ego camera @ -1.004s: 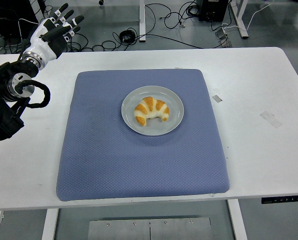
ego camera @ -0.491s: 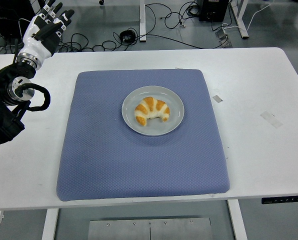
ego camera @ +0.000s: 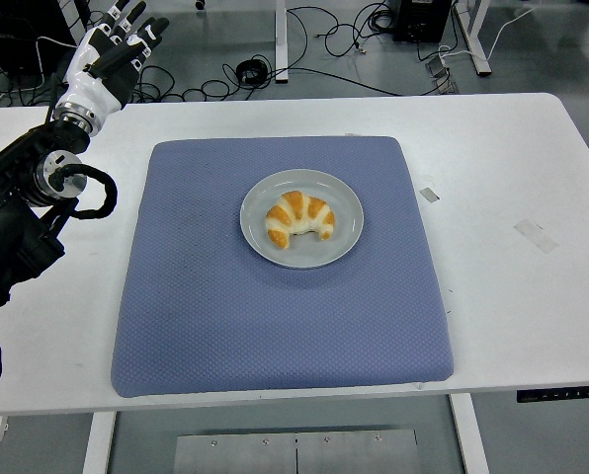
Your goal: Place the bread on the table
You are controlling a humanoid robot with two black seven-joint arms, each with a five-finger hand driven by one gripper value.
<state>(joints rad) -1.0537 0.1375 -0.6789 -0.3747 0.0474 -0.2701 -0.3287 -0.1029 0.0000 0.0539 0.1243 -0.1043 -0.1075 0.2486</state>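
Since the earlier frame, the left hand (ego camera: 112,54) has shifted slightly rightward above the far left corner of the white bench (ego camera: 512,286), its fingers (ego camera: 141,35) spread loosely and holding nothing. No readable writing or labels show anywhere. The croissant (ego camera: 299,218) lies on a grey plate (ego camera: 344,197) that sits near the middle of a blue quilted mat (ego camera: 275,316), well apart from the hand. Two small pieces of tape (ego camera: 535,235) stick to the bench right of the mat. Black cables (ego camera: 324,39) trail over the floor beyond the far edge. Nothing lies between hand and plate.
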